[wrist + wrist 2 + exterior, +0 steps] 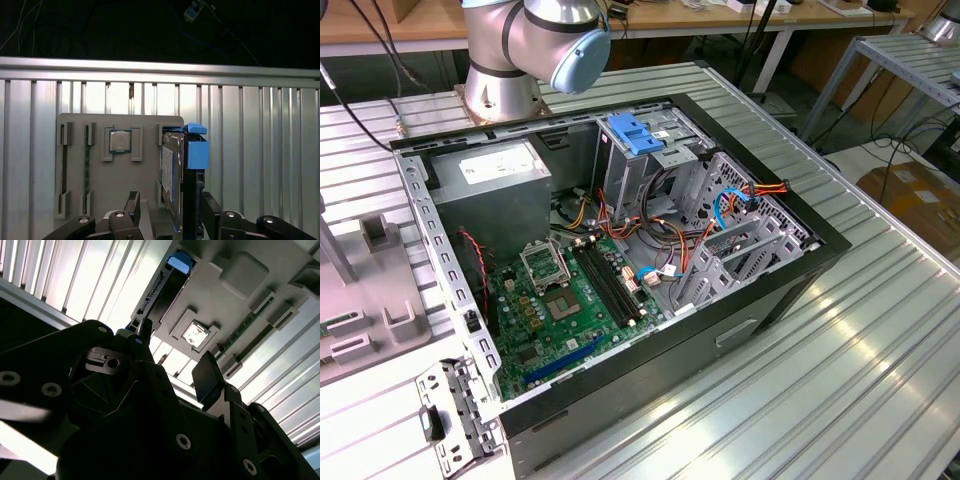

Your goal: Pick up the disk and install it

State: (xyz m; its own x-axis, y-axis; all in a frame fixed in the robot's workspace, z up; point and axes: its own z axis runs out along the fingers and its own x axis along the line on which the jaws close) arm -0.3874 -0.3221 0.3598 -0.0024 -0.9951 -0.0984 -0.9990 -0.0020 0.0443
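On the bench (880,330), in the exterior view, an open case (740,330) lies across the middle, its boards and cables exposed. A grey holder (380,300) sits at the bench edge on the exterior view's left. The arm (535,40) rises from its base by the far edge, behind the case.

In the first wrist view the end effector (170,205) hangs over that holder (120,180) with its fingers (132,202) spread. The disk (170,170) stands on edge in a slot of the holder, thin side up, with a blue rail (196,152) along one face. Its long axis runs straight away from the end effector, toward the holder's far edge and the bench (260,150) edge beyond it. One finger lies on each side of the disk's thickness, so the closing line crosses its flat faces. I judge that the fingers straddle it without clamping; whether the one on the rail side touches cannot be told. A CPU (120,141) sits in a pocket just beside the disk, and its raised lips leave that finger little room. On the rail side there are only bare bench ribs.

In the second wrist view the end effector (172,352) is seen from close behind, again parted. The disk (161,290) stretches away ahead of it to its blue rail (179,261) end. The CPU (195,335) lies just off to one side, ahead of the broad finger pad (207,377).
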